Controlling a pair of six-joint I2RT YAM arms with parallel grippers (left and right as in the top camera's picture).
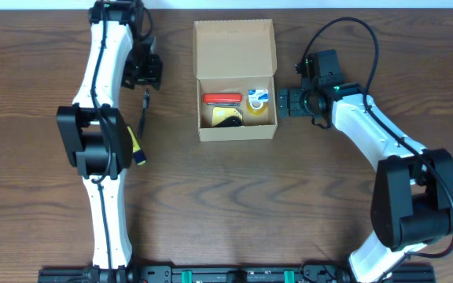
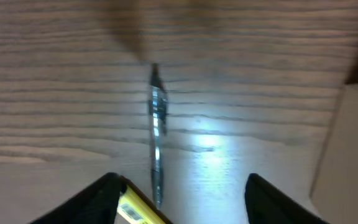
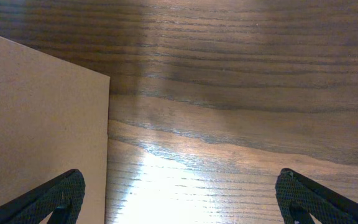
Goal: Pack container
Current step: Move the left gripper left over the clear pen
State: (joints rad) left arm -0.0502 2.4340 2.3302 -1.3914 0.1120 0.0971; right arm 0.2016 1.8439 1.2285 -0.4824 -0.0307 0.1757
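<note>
Oddly blurred in the left wrist view, a slim pen (image 2: 157, 124) lies on the wood-grain desk (image 2: 55, 112). Its lower end is in view between the parted fingers of the left claw (image 2: 182, 183), which grip nothing. A yellow object (image 2: 135, 210) beside it is too cropped to name. The container (image 1: 235, 132), plain tan cardboard, sits mid-desk, opening upward, long axis left-right, flap lid folded back on the far side. The right claw (image 3: 180, 180) gapes wide beside its wall, empty.
</note>
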